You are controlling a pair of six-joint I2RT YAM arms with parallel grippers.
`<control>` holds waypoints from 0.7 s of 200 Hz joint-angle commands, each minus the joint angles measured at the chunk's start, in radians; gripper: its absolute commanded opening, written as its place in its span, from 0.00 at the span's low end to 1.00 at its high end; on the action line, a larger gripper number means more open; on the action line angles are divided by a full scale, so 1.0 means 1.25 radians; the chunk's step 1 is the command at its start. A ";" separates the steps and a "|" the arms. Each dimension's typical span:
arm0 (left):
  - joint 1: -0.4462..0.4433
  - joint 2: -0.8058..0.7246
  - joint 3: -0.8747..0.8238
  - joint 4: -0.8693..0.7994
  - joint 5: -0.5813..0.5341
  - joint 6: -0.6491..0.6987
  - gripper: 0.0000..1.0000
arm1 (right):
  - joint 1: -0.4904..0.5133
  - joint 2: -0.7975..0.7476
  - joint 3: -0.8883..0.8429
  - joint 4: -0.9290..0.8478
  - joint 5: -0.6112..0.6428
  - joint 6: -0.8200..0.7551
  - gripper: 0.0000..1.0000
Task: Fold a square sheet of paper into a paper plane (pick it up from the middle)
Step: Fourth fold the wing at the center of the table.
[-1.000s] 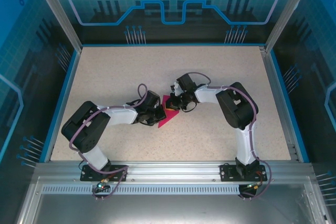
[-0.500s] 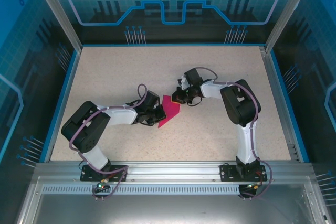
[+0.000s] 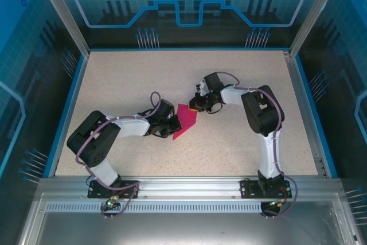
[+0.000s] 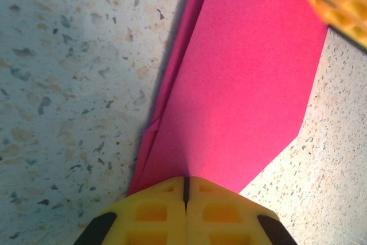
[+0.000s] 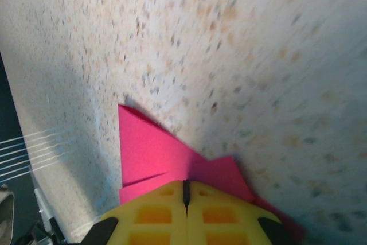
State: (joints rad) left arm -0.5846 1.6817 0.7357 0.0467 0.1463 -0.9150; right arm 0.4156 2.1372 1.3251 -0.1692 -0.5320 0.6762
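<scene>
Left gripper point(image 3: 174, 125) and right gripper point(image 3: 193, 106), jaws pressed together, sit at opposite ends of the folded magenta paper point(image 3: 184, 120) on the table point(image 3: 132, 78).

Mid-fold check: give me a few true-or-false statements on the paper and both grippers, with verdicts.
1. The pink paper lies on the table between the left gripper and the right gripper. True.
2. The left gripper is wide open. False: its fingers are shut, with the tips at the paper's edge.
3. The paper is a flat, unfolded square. False: it shows folded, overlapping layers.
4. The right gripper is shut. True.
</scene>
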 commanded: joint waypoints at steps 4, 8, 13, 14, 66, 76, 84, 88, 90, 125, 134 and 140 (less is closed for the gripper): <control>-0.002 0.040 -0.049 -0.128 -0.007 0.017 0.00 | -0.052 0.036 0.025 -0.019 0.083 -0.023 0.02; -0.002 0.039 -0.049 -0.128 -0.007 0.017 0.00 | -0.057 0.039 0.027 -0.019 0.080 -0.022 0.02; -0.002 0.040 -0.049 -0.126 -0.006 0.017 0.00 | -0.060 0.042 0.028 -0.018 0.078 -0.020 0.02; -0.002 0.040 -0.049 -0.126 -0.006 0.018 0.00 | -0.061 0.042 0.028 -0.018 0.077 -0.020 0.02; -0.002 0.049 -0.042 -0.124 0.004 0.019 0.00 | -0.074 -0.006 0.039 -0.023 0.034 -0.026 0.02; -0.001 0.047 -0.044 -0.124 0.004 0.019 0.00 | -0.074 -0.033 0.042 -0.035 0.032 -0.032 0.02; -0.002 0.047 -0.043 -0.124 0.004 0.019 0.00 | -0.074 -0.055 0.042 -0.043 0.028 -0.038 0.03; -0.002 0.045 -0.042 -0.124 0.004 0.019 0.00 | -0.073 -0.066 0.040 -0.046 0.028 -0.040 0.03; -0.002 0.045 -0.043 -0.124 0.004 0.020 0.00 | -0.072 -0.073 0.039 -0.048 0.028 -0.041 0.03; -0.002 0.045 -0.042 -0.123 0.004 0.020 0.00 | -0.043 -0.157 -0.006 -0.054 0.045 -0.046 0.04; -0.001 0.045 -0.041 -0.122 0.006 0.020 0.00 | -0.027 -0.170 -0.028 -0.036 0.036 -0.036 0.04; -0.002 0.045 -0.041 -0.122 0.007 0.019 0.00 | -0.016 -0.172 -0.042 -0.025 0.026 -0.028 0.04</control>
State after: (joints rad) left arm -0.5846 1.6817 0.7357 0.0483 0.1501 -0.9142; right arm 0.3485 1.9774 1.3319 -0.2119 -0.4862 0.6418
